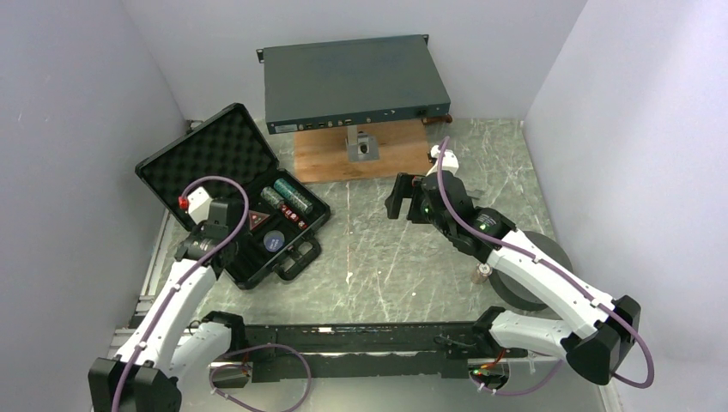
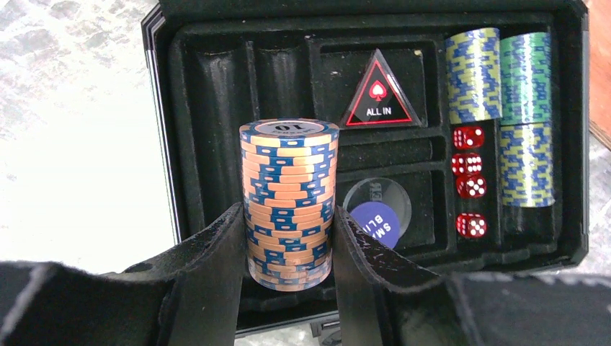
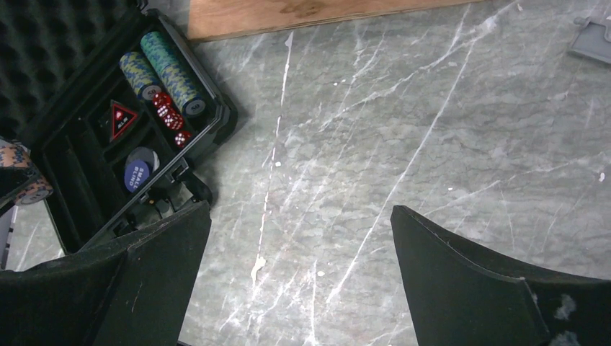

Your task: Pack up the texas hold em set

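The small black case (image 1: 206,163) lies open at the left, egg-crate foam in its raised lid. Its tray (image 2: 194,108) holds green-and-blue chip stacks (image 2: 497,79), red dice (image 2: 470,173), a red triangle marker (image 2: 377,94) and a blue round disc (image 2: 376,222). My left gripper (image 2: 288,238) is shut on an orange-and-blue chip stack (image 2: 290,194), held on its side above the tray's left slots. My right gripper (image 3: 299,238) hangs open over bare marble, right of the case (image 3: 216,115), nothing between its fingers. In the top view it (image 1: 399,199) sits mid-table.
A big flat grey rack unit (image 1: 354,81) rests on a metal stand on a wooden board (image 1: 360,159) at the back. A thick dark foam ring (image 1: 536,270) lies at the right under my right arm. A black rail (image 1: 360,343) runs along the near edge.
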You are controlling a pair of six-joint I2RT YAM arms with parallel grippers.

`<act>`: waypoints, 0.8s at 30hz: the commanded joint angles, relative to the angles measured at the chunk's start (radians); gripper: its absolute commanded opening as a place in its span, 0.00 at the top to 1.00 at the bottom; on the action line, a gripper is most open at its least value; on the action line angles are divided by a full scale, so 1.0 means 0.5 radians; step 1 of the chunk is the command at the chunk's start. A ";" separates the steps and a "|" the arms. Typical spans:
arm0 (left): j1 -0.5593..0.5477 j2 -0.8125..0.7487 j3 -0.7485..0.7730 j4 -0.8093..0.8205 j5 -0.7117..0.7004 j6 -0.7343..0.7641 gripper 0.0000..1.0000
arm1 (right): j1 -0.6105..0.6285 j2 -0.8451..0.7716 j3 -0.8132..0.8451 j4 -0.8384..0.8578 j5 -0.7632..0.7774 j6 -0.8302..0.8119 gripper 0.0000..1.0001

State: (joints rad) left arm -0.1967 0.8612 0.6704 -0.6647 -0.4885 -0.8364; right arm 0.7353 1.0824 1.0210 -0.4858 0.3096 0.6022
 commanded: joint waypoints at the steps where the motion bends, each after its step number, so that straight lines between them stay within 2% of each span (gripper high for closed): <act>1: 0.090 0.068 0.077 0.223 0.055 -0.010 1.00 | -0.016 -0.033 -0.008 0.046 0.035 -0.013 0.00; 9: 0.184 0.244 0.077 0.400 0.178 0.134 1.00 | -0.046 -0.030 -0.040 0.058 0.029 -0.035 0.00; 24: 0.359 0.524 0.101 0.481 0.341 0.182 1.00 | -0.140 0.018 -0.094 0.109 -0.056 -0.063 0.00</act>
State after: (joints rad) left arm -0.0505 1.1069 0.6724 -0.5144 -0.3378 -0.7612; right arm 0.6777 1.0878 0.9794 -0.4713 0.2993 0.5873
